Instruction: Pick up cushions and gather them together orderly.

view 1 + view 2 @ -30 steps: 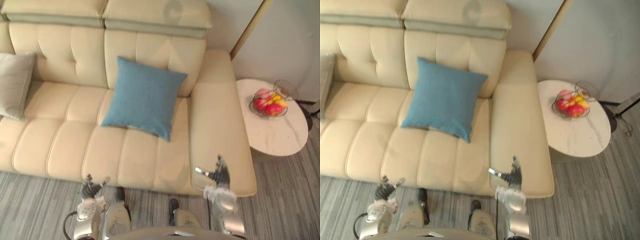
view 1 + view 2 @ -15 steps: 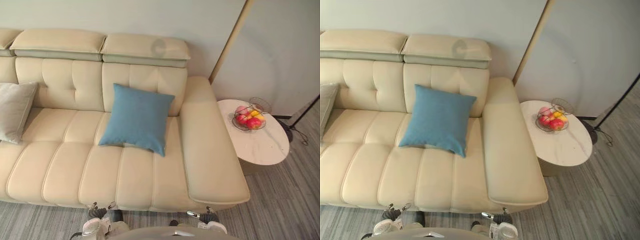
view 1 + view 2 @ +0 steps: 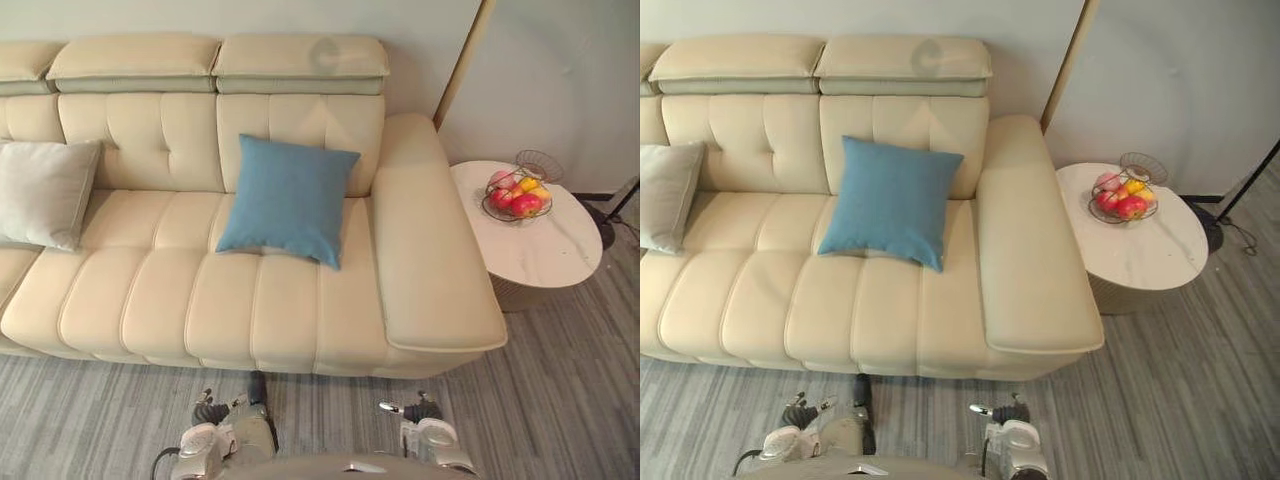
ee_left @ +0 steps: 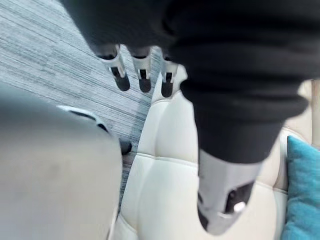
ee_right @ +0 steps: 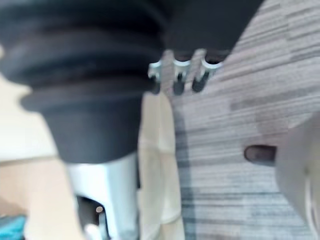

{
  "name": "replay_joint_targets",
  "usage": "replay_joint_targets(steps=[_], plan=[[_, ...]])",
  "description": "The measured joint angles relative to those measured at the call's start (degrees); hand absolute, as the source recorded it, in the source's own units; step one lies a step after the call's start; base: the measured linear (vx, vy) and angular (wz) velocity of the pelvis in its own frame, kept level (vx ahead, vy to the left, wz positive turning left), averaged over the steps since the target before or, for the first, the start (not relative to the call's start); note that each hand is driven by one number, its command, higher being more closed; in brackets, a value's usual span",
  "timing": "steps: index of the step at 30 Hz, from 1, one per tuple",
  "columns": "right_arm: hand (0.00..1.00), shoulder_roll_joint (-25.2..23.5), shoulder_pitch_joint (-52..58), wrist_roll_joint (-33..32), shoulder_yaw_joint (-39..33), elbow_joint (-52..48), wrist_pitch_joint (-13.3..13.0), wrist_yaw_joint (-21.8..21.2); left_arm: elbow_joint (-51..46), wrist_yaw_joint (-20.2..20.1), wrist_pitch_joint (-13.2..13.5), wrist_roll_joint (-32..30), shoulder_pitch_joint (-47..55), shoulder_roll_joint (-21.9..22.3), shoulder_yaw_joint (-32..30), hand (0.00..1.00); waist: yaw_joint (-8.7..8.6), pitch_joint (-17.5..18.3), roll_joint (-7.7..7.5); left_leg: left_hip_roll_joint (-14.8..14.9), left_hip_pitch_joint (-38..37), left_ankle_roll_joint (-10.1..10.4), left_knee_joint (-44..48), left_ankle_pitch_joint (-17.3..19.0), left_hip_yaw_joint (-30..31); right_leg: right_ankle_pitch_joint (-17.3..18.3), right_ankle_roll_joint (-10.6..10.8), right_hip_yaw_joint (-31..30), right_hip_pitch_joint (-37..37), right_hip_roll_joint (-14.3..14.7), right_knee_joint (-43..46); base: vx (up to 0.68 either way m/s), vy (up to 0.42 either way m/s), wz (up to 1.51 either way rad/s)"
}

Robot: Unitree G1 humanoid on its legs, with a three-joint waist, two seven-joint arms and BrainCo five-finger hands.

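Observation:
A blue square cushion (image 3: 288, 200) leans against the backrest of the cream sofa (image 3: 150, 290), near its right armrest. A pale grey cushion (image 3: 45, 192) leans at the sofa's left end, well apart from the blue one. My left hand (image 3: 212, 412) and right hand (image 3: 412, 410) hang low over the carpet in front of the seat, clear of the sofa. In the left wrist view the left hand's fingers (image 4: 142, 75) are straight and hold nothing, with the blue cushion's edge (image 4: 302, 195) beyond. The right hand's fingers (image 5: 175, 75) are relaxed and empty.
A round marble side table (image 3: 545, 250) stands right of the armrest and carries a wire basket of fruit (image 3: 517, 195). A slim lamp pole (image 3: 462, 60) rises behind the armrest. Grey striped carpet (image 3: 560, 400) lies before the sofa.
The whole picture has shifted, so the camera moved and the sofa sits further off. Both hands, earlier at the seat's front edge, now hang over the carpet. The cushions have kept their places.

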State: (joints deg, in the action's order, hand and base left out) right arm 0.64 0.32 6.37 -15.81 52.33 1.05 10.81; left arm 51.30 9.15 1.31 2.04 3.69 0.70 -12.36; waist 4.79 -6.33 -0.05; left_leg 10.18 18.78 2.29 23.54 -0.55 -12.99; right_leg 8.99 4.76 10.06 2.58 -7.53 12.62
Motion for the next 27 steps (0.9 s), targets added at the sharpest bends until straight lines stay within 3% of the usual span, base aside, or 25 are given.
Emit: replay_joint_targets(steps=[1,3,4,5,7,11,14,15,27], plan=[[0.00,0.0,1.3,0.0,0.0,-1.3,0.0,0.0,0.6,0.0,0.0,-0.1,0.8,0.5,0.0,0.00,-0.23,0.3,1.14,0.7,-1.3,0.9,6.3,7.8,1.1,-0.6,0.8,-1.3,0.4,0.1,0.0,-0.19,0.247,-0.43],[0.00,-0.1,2.3,0.0,-0.4,-1.5,0.1,-0.1,1.2,-0.2,-0.1,-0.3,0.7,1.2,-0.6,0.00,-0.41,0.4,2.48,0.0,-2.9,1.1,3.9,11.2,2.2,-1.1,1.7,-2.7,0.7,0.8,-0.1,-0.14,0.239,-0.33],[0.00,-1.0,2.6,0.0,-0.7,-1.1,0.3,-0.4,1.3,-0.6,-0.1,-0.6,0.8,0.3,-0.7,0.00,-0.74,0.4,1.07,-2.0,-4.3,1.0,-0.4,9.6,1.1,-2.0,1.2,-3.4,1.0,-0.5,-1.5,-0.10,0.180,-0.15],[0.00,-1.8,2.6,-0.2,-1.4,0.3,0.4,-0.4,1.4,-0.8,-0.1,-1.2,1.2,-0.9,-0.7,0.00,-1.63,1.7,-1.49,-4.6,-7.3,0.4,-9.3,5.5,-0.3,-3.6,1.3,-3.0,1.4,-1.6,-3.1,-0.08,0.119,-0.07],[0.00,-2.4,3.4,-0.2,-3.0,0.7,0.4,-0.4,1.8,-0.9,-0.2,-1.8,1.5,-1.4,-0.7,0.00,-1.65,2.3,-2.54,-6.0,-9.2,0.4,-13.7,3.5,-1.2,-4.6,0.1,-2.9,0.9,-0.9,-4.9,-0.08,0.097,-0.13],[0.00,-2.1,3.6,-0.4,-5.3,3.1,0.6,-0.9,4.9,-1.3,-0.3,-3.9,1.3,-1.8,-0.1,0.00,-2.76,3.0,-2.04,-9.8,-16.4,0.6,-25.7,-0.2,-0.1,-5.3,0.0,-3.4,-1.8,-1.9,-7.8,-0.04,0.057,-0.08],[0.00,-1.6,3.5,-0.5,-6.5,3.3,0.7,-1.0,6.3,-2.0,-0.5,-4.5,0.8,-2.1,0.1,0.00,-3.20,3.3,-1.73,-10.3,-17.8,0.2,-28.6,-2.8,1.7,-5.3,0.1,-3.1,-2.4,-1.3,-8.4,0.00,0.008,0.06],[0.00,0.8,-2.8,-0.4,-6.8,9.7,1.5,-2.0,9.6,-3.4,-0.7,-6.2,-1.2,-3.3,1.2,0.00,-4.14,1.5,-1.74,-10.8,-21.8,-1.0,-28.6,-2.4,3.5,-5.5,0.5,-3.2,-8.7,-0.8,-12.5,0.00,0.000,0.00],[0.00,0.8,-2.7,-0.4,-6.9,10.1,1.6,-2.0,9.6,-3.4,-0.7,-6.1,-1.3,-3.4,1.3,0.00,-4.12,1.5,-1.74,-10.8,-21.7,-1.0,-28.6,-2.1,3.5,-5.5,0.6,-2.6,-8.8,-0.9,-13.0,0.00,0.000,0.00]])
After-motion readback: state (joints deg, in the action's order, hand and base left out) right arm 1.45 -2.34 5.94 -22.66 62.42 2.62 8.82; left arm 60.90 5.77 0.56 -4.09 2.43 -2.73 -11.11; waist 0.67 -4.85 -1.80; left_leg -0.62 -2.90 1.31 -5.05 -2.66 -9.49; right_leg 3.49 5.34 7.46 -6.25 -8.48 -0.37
